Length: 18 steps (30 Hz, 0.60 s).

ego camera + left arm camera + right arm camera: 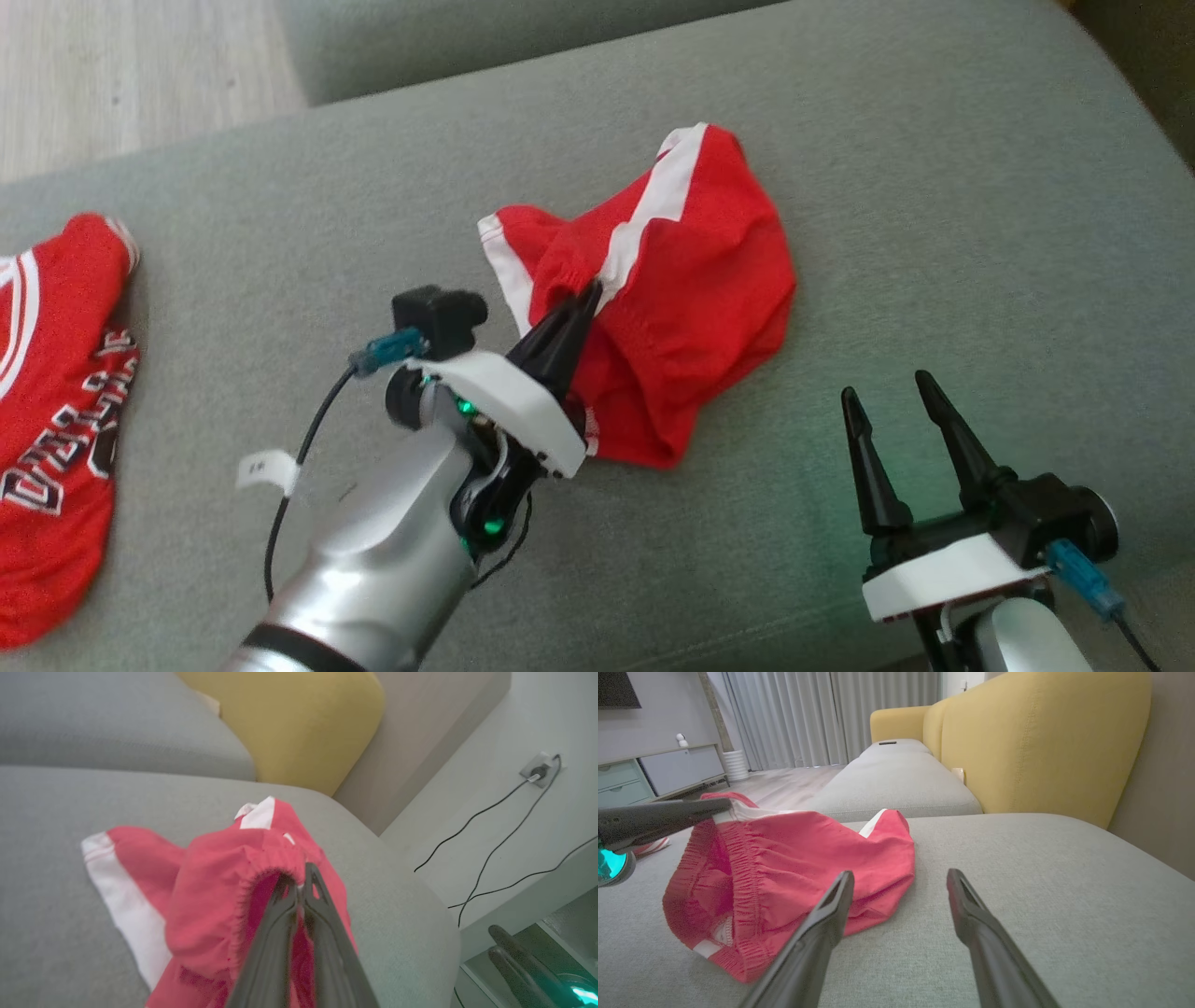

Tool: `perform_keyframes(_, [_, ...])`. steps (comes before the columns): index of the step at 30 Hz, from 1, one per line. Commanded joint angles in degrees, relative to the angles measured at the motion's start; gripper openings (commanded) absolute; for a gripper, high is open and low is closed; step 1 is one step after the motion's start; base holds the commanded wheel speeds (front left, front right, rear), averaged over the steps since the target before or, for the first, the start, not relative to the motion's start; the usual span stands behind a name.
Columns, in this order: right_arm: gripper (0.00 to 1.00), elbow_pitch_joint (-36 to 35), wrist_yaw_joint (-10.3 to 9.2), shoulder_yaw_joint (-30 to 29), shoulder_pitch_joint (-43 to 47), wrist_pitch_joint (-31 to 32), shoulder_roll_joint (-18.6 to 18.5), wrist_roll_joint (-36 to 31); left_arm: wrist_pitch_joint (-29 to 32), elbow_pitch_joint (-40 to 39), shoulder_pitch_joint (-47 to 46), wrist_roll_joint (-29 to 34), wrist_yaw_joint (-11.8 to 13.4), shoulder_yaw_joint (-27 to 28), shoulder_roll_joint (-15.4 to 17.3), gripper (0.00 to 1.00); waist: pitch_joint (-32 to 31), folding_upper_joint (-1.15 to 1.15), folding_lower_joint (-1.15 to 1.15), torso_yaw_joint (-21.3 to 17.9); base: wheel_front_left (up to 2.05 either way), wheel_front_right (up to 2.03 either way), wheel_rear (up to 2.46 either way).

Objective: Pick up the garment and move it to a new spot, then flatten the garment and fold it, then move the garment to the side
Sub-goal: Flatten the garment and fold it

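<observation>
On grey fabric sofa cushion (934, 187), my left gripper (590, 289) pinches crumpled red-and-white cloth shorts (691, 280) at the waistband; my right gripper (887, 385) rests spread nearby.

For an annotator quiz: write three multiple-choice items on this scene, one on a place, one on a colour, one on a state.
1. The red shorts lie on: A the floor; B the grey sofa cushion; C a wooden table.
2. Their stripes are: A white; B blue; C black.
3. The left gripper is: A wide open; B shut on the shorts' waistband; C shut on a cable.
Key: B, cushion fabric surrounds them; A, white bands cross the red cloth; B, it pinches the elastic edge.
</observation>
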Motion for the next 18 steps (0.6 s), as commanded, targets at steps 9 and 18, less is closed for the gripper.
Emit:
perform_keyframes(9, [1.00, -1.50, 0.43, 2.32, -1.54, -0.36, 0.56, 0.81, 2.00, -8.10, -16.61, -5.38, -0.39, -6.86, 2.41, 0.00, -4.76, 0.00, 0.00, -5.40, 0.00, 0.00, 0.00])
perform_keyframes(18, [1.00, -2.09, 0.43, 1.73, -0.15, -0.36, 0.89, 0.82, 5.63, -18.88, -24.17, -14.74, -0.40, -12.73, 13.08, 0.00, -6.91, 0.00, 0.00, -6.06, 0.00, 0.00, 0.00])
